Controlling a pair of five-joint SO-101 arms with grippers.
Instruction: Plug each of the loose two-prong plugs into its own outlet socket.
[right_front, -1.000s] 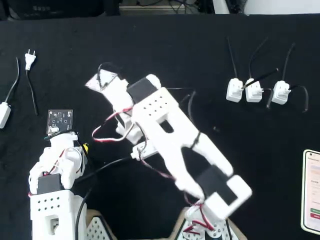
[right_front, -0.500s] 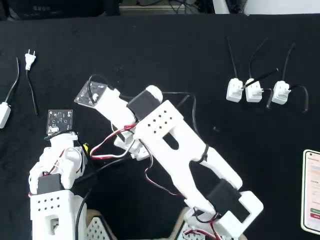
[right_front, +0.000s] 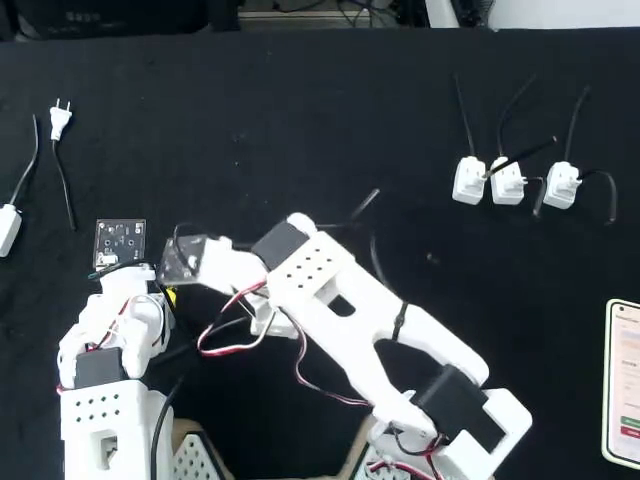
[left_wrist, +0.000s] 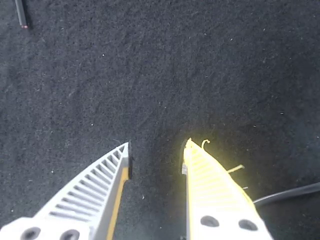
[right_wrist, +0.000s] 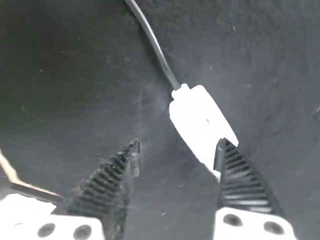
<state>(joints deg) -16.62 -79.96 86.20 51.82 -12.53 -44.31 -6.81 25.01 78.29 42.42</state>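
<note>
A loose two-prong plug (right_front: 60, 117) with a black cord lies at the far left of the table. A white outlet socket (right_front: 8, 228) sits at the left edge. In the right wrist view a white socket block (right_wrist: 200, 125) with a dark cord (right_wrist: 150, 45) lies on the cloth just past my open right gripper (right_wrist: 178, 145), closer to one black finger (right_wrist: 235, 170). In the high view the right gripper (right_front: 182, 258) hangs beside the folded left arm (right_front: 110, 330). My left gripper (left_wrist: 157, 145) is open over bare black cloth.
Three white sockets (right_front: 508, 182) with black cords plugged in stand in a row at the back right. A phone (right_front: 625, 380) lies at the right edge. A black cable (left_wrist: 290, 192) runs by the left gripper's yellow finger. The table's middle and back are open black cloth.
The right arm has swung its wrist from the back of the table toward the front left, ending next to the left arm. The left arm has not moved.
</note>
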